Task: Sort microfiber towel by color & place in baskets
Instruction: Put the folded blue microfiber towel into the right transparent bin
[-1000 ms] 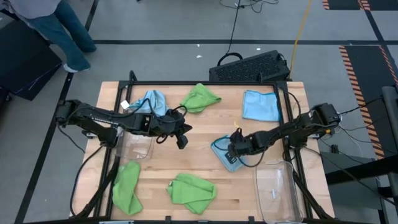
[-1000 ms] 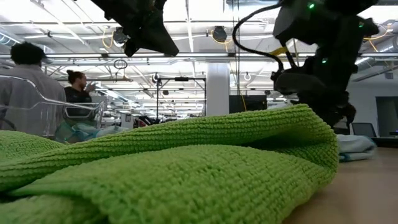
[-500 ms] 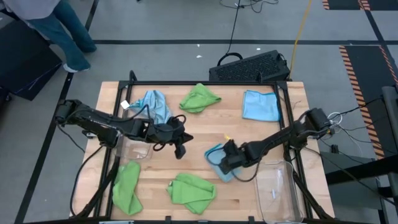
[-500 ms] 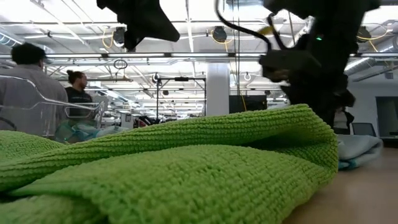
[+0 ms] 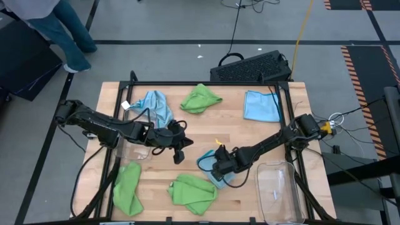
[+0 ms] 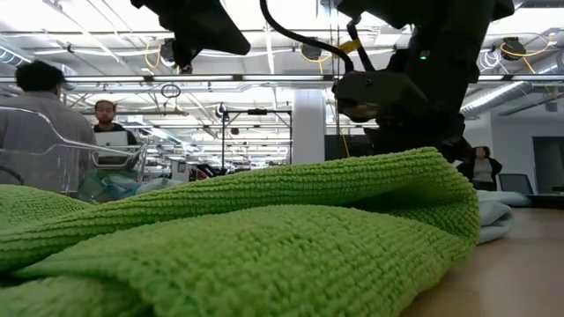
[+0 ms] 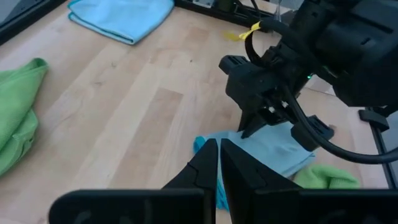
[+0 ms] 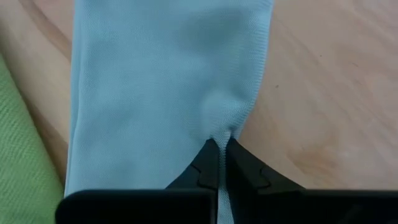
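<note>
1. Blue towel point(image 5: 208, 164) lies on the table point(image 5: 262, 134) near the middle front, and the right gripper point(image 5: 220, 167) pinches a small fold of it with its jaws closed tight. The pinch is tiny, so the towel could slip out when it goes up.

2. One edge of the blue towel is just beside the green towel point(image 5: 190, 190) at the front. The blue one could drag the green one along if they catch.

3. The clear bin point(image 5: 278, 187) on the right sits at the front corner, well apart from the towel. The towel is held only by a small fold, so part of it could land on the rim and spill out.

4. The left gripper point(image 5: 179, 154) hovers near the right gripper, closed and holding nothing. The two arms are close, so they could bump if both move at once.

5. The left bin point(image 5: 136, 150) lies under the left arm, so that arm could knock it.

6. Other towels wait on the table: a blue one point(image 5: 154, 104) and a green one point(image 5: 200, 98) at the back, a flat blue one point(image 5: 261, 105) at the back right, and a green one point(image 5: 127, 186) at the front left. A blue towel could end up in the wrong bin with green ones.
</note>
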You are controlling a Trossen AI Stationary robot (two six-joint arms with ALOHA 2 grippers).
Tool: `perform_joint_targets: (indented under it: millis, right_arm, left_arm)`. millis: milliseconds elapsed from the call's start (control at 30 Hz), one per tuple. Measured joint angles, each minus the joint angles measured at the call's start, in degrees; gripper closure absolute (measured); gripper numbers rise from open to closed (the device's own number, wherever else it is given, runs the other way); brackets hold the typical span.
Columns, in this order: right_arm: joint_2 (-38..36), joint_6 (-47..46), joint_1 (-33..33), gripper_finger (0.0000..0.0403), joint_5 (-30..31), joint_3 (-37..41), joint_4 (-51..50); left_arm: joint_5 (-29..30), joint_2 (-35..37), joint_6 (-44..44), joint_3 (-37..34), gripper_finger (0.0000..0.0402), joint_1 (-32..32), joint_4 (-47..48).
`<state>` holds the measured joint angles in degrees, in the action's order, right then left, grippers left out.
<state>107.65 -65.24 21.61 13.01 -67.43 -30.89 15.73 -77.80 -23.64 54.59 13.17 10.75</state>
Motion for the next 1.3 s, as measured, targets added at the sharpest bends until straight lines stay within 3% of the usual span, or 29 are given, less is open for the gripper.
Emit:
perform_joint_targets:
  millis: [167, 300, 467, 667, 867, 1033, 1300]
  right_arm:
    - [-0.36, 1.48, 0.04, 0.0385, 1.72, 2.20, 5.01]
    - [-0.57, 2.46, -0.07, 0.0377, -0.74, 5.80, 15.42]
    - [-0.81, 9.37, 0.24, 0.0393, -2.62, 11.84, 26.67]
    - [-6.18, 17.90, 2.58, 0.0397, 1.39, 19.76, 26.58]
    - [-15.03, 20.12, 3.26, 0.0397, 4.99, 27.21, 25.93]
    - [-19.09, 21.62, 3.17, 0.0397, 7.67, 29.58, 25.69]
    - [-19.70, 24.70, 3.15, 0.0397, 7.67, 30.72, 30.45]
  left_arm:
    - [-0.02, 0.02, -0.64, 0.00, 0.0382, 0.00, -0.66]
    - [-0.04, 0.01, -0.83, 0.00, 0.0382, 0.00, -0.89]
    - [-0.07, 0.02, -0.83, 0.00, 0.0382, 0.00, -1.57]
    - [-0.09, 0.02, -0.83, 0.00, 0.0382, 0.00, -1.78]
    - [-0.15, 0.00, -0.83, 0.00, 0.0382, 0.00, -2.06]
    - [-0.17, 0.00, -0.83, 0.00, 0.0382, 0.00, -2.08]
    - [-0.17, 0.02, -0.81, 0.00, 0.0382, 0.00, -2.10]
